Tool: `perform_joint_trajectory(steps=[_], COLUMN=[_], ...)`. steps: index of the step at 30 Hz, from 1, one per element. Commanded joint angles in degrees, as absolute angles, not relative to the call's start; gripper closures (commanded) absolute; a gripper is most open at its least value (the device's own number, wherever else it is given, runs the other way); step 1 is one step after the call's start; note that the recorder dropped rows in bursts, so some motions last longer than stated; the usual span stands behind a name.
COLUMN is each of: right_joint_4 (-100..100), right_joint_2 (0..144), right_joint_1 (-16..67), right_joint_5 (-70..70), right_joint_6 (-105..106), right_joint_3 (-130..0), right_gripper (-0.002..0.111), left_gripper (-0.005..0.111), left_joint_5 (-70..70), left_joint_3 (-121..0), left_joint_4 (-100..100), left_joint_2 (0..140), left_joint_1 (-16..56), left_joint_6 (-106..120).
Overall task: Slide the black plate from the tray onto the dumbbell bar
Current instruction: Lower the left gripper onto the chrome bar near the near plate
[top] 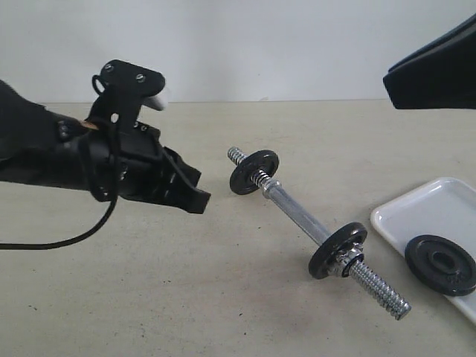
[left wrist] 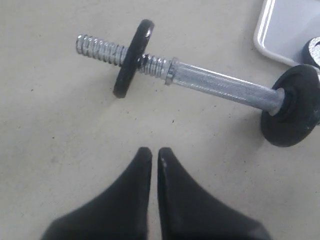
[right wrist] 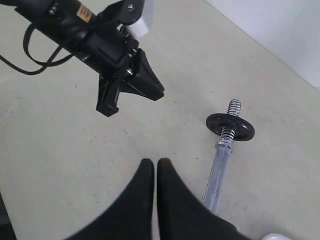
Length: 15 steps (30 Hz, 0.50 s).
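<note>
Count three black discs: first disc [top: 253, 171] just ahead of the left end effector [left wrist: 154, 151], second disc [top: 338, 251] farther out from it, black plate [top: 441, 264] beyond both. One dumbbell bar [top: 297, 214]. One tray [top: 424, 204]. Two end effectors, counting the right end effector [right wrist: 155, 162]. One counter [top: 149, 297].

Beige tabletop [top: 186, 297] with dumbbell bar [top: 297, 214], white tray [top: 431, 207] near one end, seemingly a black cable [top: 74, 239].

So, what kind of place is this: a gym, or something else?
Probably a robot lab bench, not a gym: a plain beige table against a white wall, the left gripper and right gripper over it, and one small dumbbell bar beside a white tray.
</note>
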<state>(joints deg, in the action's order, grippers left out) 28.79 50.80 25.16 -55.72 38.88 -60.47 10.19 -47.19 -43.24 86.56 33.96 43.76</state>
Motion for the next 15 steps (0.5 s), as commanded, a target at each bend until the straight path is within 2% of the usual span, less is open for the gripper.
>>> perform_joint_trajectory(steps=[1,15], right_joint_4=[29.22,29.25], right_joint_2=[50.52,50.52], right_joint_1=[25.21,25.21], right_joint_5=[-55.89,-58.42], right_joint_6=[39.53,41.68], right_joint_3=[-60.65,-60.65], right_gripper=[0.108,0.108], left_gripper=[0.102,0.102], left_joint_5=[9.57,9.93], left_joint_3=[-52.84,-67.16], left_joint_4=[-44.08,-44.08], left_joint_2=[90.02,102.67], left_joint_1=[37.23,40.04], left_joint_6=[43.99,40.47])
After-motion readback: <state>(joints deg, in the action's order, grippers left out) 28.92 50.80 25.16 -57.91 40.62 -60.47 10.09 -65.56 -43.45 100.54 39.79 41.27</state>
